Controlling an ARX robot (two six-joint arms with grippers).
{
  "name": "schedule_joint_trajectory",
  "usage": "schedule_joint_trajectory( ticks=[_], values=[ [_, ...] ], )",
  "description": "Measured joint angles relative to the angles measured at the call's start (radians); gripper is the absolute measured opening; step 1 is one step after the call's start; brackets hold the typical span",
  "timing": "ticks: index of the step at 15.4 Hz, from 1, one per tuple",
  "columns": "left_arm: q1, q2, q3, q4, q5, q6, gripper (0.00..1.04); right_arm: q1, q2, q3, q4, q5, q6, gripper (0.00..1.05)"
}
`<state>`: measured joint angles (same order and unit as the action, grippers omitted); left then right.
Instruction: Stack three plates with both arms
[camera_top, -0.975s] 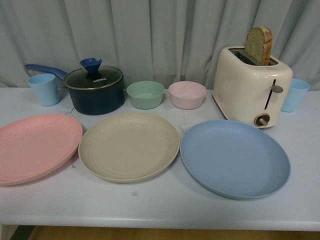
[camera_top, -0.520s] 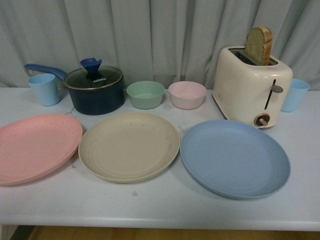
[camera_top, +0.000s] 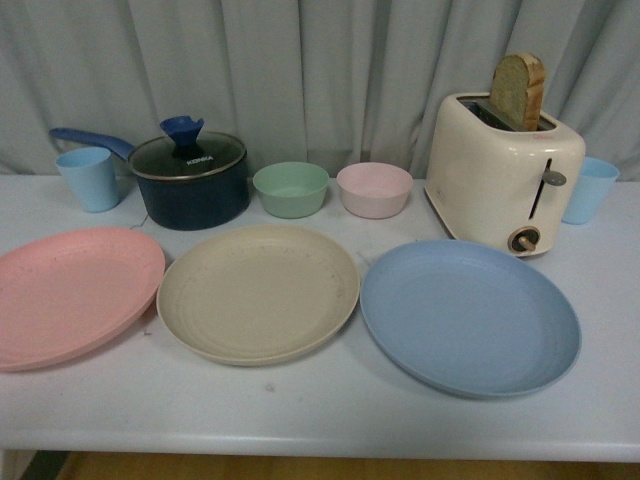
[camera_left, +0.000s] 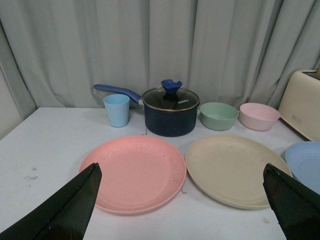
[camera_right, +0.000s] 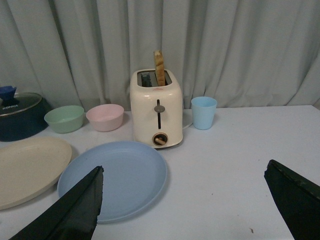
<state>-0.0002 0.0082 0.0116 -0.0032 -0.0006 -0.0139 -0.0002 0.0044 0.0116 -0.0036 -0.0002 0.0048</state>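
Observation:
Three plates lie side by side on the white table: the pink plate (camera_top: 70, 295) at the left, the beige plate (camera_top: 258, 292) in the middle, the blue plate (camera_top: 468, 316) at the right. None overlaps another. Neither arm shows in the front view. My left gripper (camera_left: 181, 172) is open, held back from the pink plate (camera_left: 134, 172) and beige plate (camera_left: 235, 168), with nothing between its fingers. Wide open too, my right gripper (camera_right: 184, 172) is held back from the blue plate (camera_right: 114, 179).
Behind the plates stand a light blue cup (camera_top: 89, 178), a dark blue lidded pot (camera_top: 190, 180), a green bowl (camera_top: 291, 189), a pink bowl (camera_top: 375, 189), a cream toaster (camera_top: 503, 172) with a bread slice (camera_top: 518, 90), and another blue cup (camera_top: 590, 189). A grey curtain closes the back.

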Motion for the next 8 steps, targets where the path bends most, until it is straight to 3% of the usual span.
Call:
schedule_joint_trajectory(
  ticks=[8],
  values=[
    [0.000, 0.000, 0.000, 0.000, 0.000, 0.000, 0.98, 0.000, 0.000, 0.000, 0.000, 0.000, 0.000, 0.98]
  ],
)
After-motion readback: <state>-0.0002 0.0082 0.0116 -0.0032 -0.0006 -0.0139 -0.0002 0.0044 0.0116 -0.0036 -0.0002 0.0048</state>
